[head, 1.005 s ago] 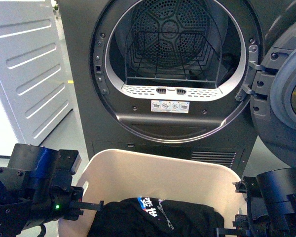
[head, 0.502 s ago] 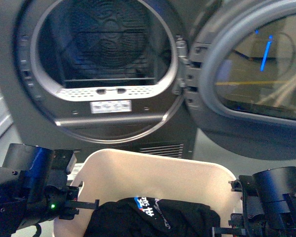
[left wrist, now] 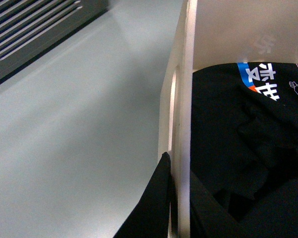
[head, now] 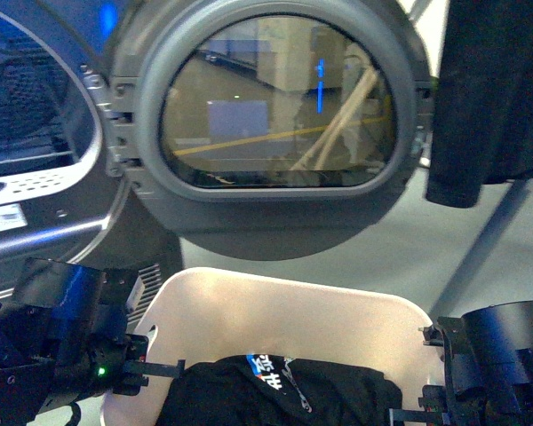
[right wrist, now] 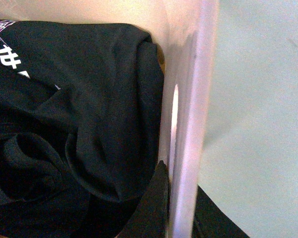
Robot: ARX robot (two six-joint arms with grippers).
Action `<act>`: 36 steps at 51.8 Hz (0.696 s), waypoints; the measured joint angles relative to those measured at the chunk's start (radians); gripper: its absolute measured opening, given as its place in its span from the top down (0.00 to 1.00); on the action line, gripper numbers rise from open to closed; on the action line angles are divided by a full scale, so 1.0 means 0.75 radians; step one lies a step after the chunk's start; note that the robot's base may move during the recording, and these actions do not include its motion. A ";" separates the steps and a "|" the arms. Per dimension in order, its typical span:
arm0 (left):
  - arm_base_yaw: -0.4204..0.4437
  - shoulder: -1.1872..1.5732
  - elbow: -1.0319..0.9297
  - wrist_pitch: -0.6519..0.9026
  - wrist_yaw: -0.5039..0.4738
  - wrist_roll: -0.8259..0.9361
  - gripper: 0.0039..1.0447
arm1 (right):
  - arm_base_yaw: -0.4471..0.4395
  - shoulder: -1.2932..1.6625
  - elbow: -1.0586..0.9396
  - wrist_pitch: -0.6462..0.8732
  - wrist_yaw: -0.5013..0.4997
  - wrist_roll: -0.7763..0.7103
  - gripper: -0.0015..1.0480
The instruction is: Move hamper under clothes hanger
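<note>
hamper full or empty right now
Partly full. A black garment with blue and white print lies heaped inside the hamper, while the cream far wall above it is bare.

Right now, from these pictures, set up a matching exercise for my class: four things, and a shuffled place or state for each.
Things:
1. hamper
2. dryer door
3. hanging black garment
4. left tool

Place or state:
a. swung open
b. upper right of the front view
c. clamped on a hamper wall
d. cream, with dark clothes inside

Pairs: 1-d, 2-a, 3-b, 4-c.
</note>
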 joint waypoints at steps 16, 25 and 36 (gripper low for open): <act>0.002 -0.002 0.001 0.001 0.002 0.001 0.97 | 0.001 -0.001 0.001 0.000 0.001 0.000 0.95; 0.003 -0.002 0.001 0.001 0.001 0.001 0.97 | 0.001 -0.001 -0.001 0.000 0.000 0.000 0.95; 0.003 -0.002 0.001 0.001 0.001 0.001 0.97 | 0.001 -0.004 0.000 0.000 0.001 -0.001 0.95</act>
